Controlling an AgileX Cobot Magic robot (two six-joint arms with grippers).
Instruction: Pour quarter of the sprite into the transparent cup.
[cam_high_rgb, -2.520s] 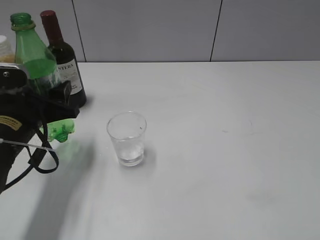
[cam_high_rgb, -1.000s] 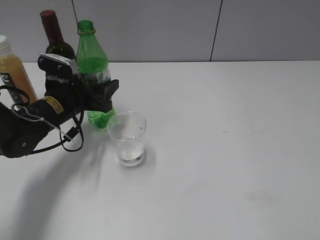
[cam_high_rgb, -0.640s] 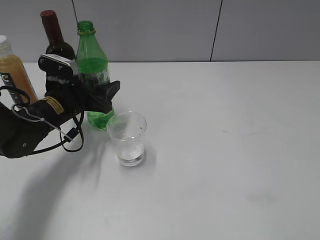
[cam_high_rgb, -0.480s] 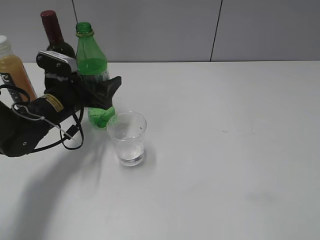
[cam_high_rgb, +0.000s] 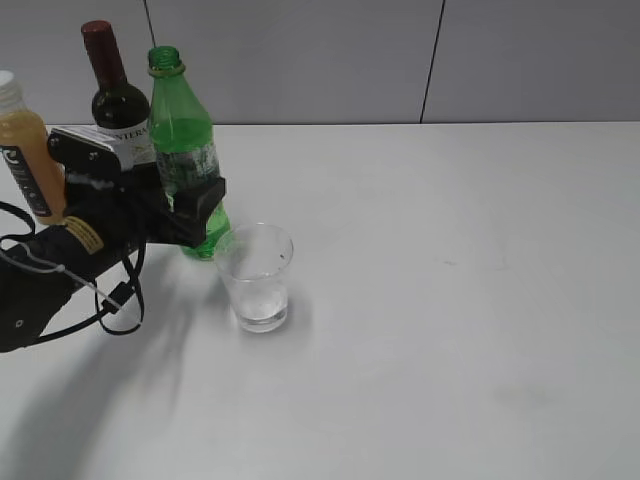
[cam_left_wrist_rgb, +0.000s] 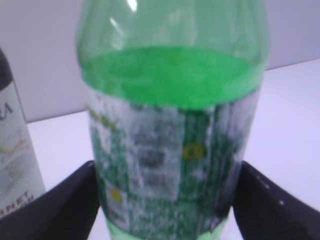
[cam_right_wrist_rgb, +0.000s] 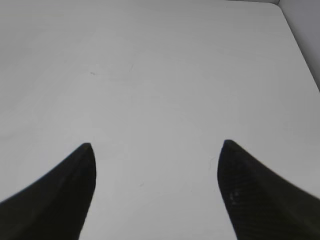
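Observation:
The sprite (cam_high_rgb: 184, 140), a green bottle with its cap on, stands upright at the left of the white table, just behind and left of the transparent cup (cam_high_rgb: 255, 276). My left gripper (cam_high_rgb: 196, 206) is open around the sprite's labelled lower body. In the left wrist view the sprite (cam_left_wrist_rgb: 172, 100) fills the frame between the two black jaws (cam_left_wrist_rgb: 168, 167), and its liquid reaches the shoulder. The cup is upright with a little clear liquid at the bottom. My right gripper (cam_right_wrist_rgb: 156, 145) is open and empty over bare table; it does not show in the exterior view.
A dark wine bottle (cam_high_rgb: 113, 100) with a white label stands just behind and left of the sprite; it also shows in the left wrist view (cam_left_wrist_rgb: 12, 150). An orange juice bottle (cam_high_rgb: 24, 150) stands at the far left. The white table (cam_high_rgb: 450, 300) stretches to the right.
My left arm carried the sprite from the far left to beside the cup. In the last half second the arm shifted slightly left. The cup has not moved.

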